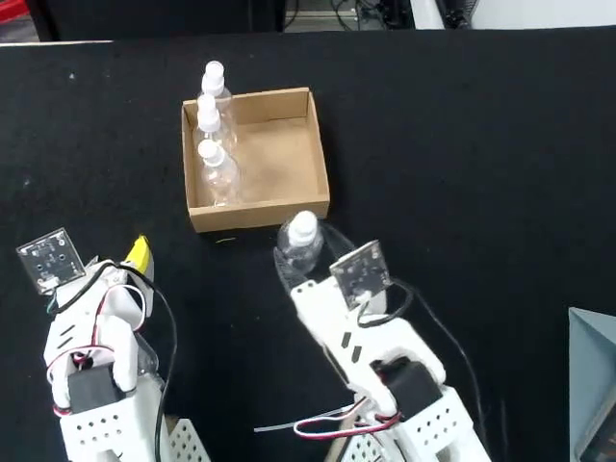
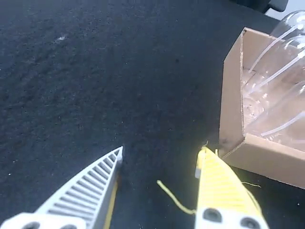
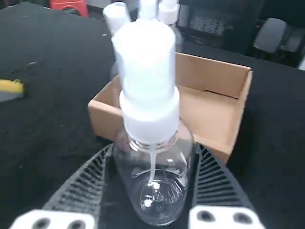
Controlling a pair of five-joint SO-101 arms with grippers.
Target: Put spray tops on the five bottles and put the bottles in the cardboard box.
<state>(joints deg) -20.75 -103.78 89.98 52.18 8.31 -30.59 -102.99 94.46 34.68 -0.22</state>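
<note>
1. The right gripper has its jaws closed snug on a bottle. It grips high on the body, just below the shoulder, so the spray top stands upright and clear of them. The top looks seated to me.
2. That bottle is just in front of the box's near wall. I can't tell if it's resting on the counter or held a bit above it.
3. Three capped bottles stand in a row inside the box, tight along the wall on the left arm's side. My guess is that's to keep the rest of the floor free.
4. The left gripper sits off near the box's corner with its jaws partly open and nothing in them. It's out of the other arm's way.
5. For room, the near wall is the edge to clear, so the bottle needs to go up and over it. Past that there's plenty of open box floor beside the row. The main risk I see is clipping those three tops on the way in.
</note>
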